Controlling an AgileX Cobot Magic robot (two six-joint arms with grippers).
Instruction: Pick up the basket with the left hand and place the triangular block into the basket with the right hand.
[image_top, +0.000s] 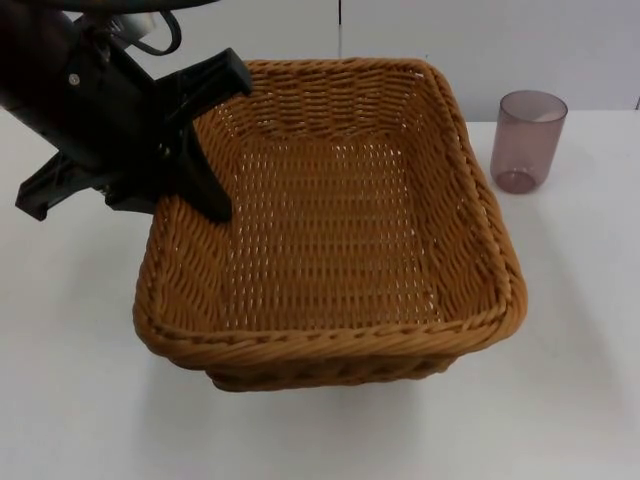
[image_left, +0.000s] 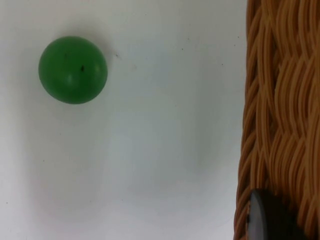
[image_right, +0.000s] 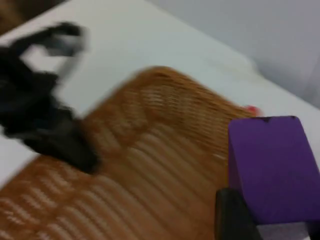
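Top view had the wicker basket (image_top: 340, 230) at mid-table, tilted, nothing inside it. At its ten o'clock rim the left gripper (image_top: 205, 140) was clamped on the wall, one finger inside, one outside, its arm (image_top: 80, 110) reaching in from eleven o'clock. Right wrist view showed the right gripper (image_right: 270, 220) above the basket, closed on a purple block (image_right: 272, 167). A translucent cup (image_top: 527, 140) stood empty at two o'clock. A green ball (image_left: 73, 70) lay on the table (image_top: 80, 400) beside the basket.
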